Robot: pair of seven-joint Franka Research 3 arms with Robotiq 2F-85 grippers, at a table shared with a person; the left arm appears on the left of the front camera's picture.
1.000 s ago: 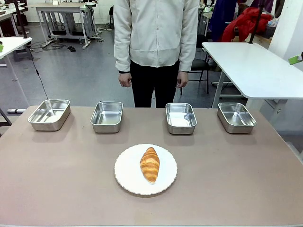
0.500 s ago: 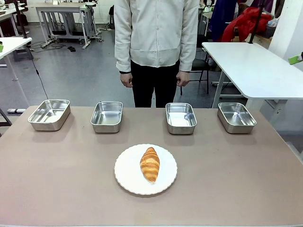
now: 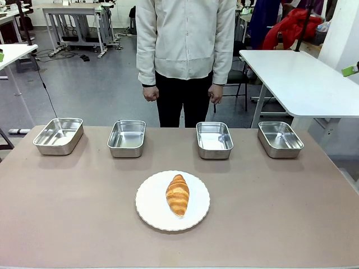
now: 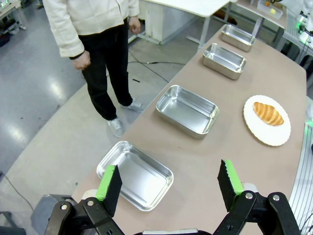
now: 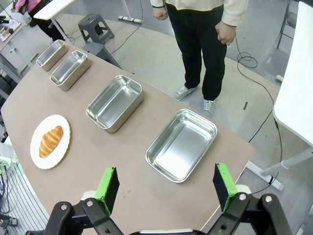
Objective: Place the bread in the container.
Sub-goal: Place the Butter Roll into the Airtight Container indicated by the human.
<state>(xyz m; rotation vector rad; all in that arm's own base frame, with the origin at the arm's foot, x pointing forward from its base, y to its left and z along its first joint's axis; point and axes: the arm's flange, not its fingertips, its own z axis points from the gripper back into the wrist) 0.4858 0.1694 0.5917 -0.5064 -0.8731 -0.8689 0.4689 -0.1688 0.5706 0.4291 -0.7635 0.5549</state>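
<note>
The bread [image 3: 178, 194], a golden-brown croissant, lies on a round white plate [image 3: 151, 216] near the table's front middle; it also shows in the left wrist view [image 4: 267, 113] and the right wrist view [image 5: 50, 141]. Several alike steel containers stand in a row at the far edge [image 3: 58, 135] [image 3: 127, 138] [image 3: 214, 139] [image 3: 280, 139], all with nothing inside. My left gripper [image 4: 170, 183] hangs open high above the leftmost container [image 4: 135, 174]. My right gripper [image 5: 166, 188] is open high above the rightmost container [image 5: 182, 144]. Neither holds anything.
A person [image 3: 185, 50] in a cream jacket stands at the far side behind the middle containers, hands down at the sides. A white table [image 3: 303, 78] stands off to the right beyond my table. The brown tabletop [image 3: 67, 213] is bare around the plate.
The person's hands shift slightly at their sides. Bread, plate and containers stay put.
</note>
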